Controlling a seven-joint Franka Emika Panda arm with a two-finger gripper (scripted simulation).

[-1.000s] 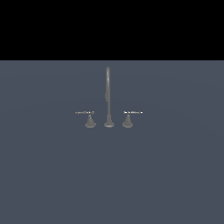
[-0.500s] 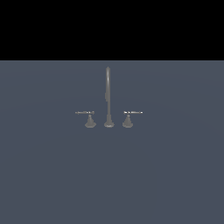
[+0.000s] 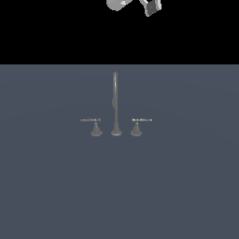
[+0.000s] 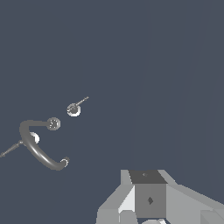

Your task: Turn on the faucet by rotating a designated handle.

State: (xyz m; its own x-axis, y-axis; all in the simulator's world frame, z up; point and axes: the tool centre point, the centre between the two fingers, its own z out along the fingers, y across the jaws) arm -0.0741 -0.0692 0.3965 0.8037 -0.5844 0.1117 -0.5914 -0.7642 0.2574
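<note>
A bare slate-grey bench (image 3: 186, 186) holds the faucet (image 3: 115, 105); the gripper (image 3: 151, 6) hangs well above, jaws' opening unclear, and should descend beside the glinting handle (image 3: 142, 120).

Open floor (image 3: 177, 186) around spout (image 3: 115, 100), both levers.

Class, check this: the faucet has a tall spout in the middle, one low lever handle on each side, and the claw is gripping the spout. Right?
No. The claw is far from the faucet, at the exterior view's top edge, touching nothing. The spout and two levers are as stated.
</note>
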